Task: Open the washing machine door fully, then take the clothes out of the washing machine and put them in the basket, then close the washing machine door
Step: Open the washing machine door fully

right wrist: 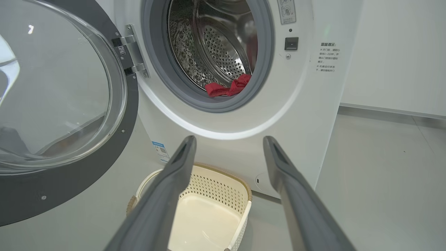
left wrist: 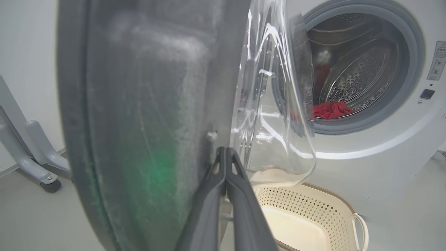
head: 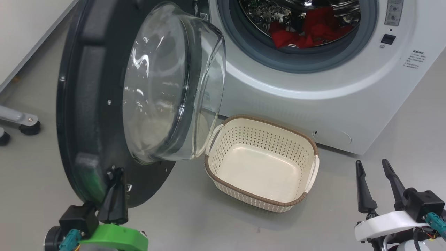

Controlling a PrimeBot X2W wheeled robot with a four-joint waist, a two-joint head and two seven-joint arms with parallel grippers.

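Note:
The round black washing machine door (head: 90,104) stands swung open, its clear glass bowl (head: 170,87) bulging toward the basket. My left gripper (head: 116,172) is shut, its fingertips pressed together against the door's inner face near the lower rim; the left wrist view shows the same tips (left wrist: 225,151) touching the door (left wrist: 146,115). The white washing machine (head: 313,87) has red clothes (head: 306,31) lying in its steel drum. The cream basket (head: 306,139) sits empty on the floor before the machine. My right gripper (head: 373,165) hangs open at the lower right, clear of everything.
A grey wheeled stand leg (head: 24,122) rests on the floor at the left, beside a white wall. The door hinge (right wrist: 134,55) shows in the right wrist view. Bare grey floor lies to the right of the machine and in front of the basket.

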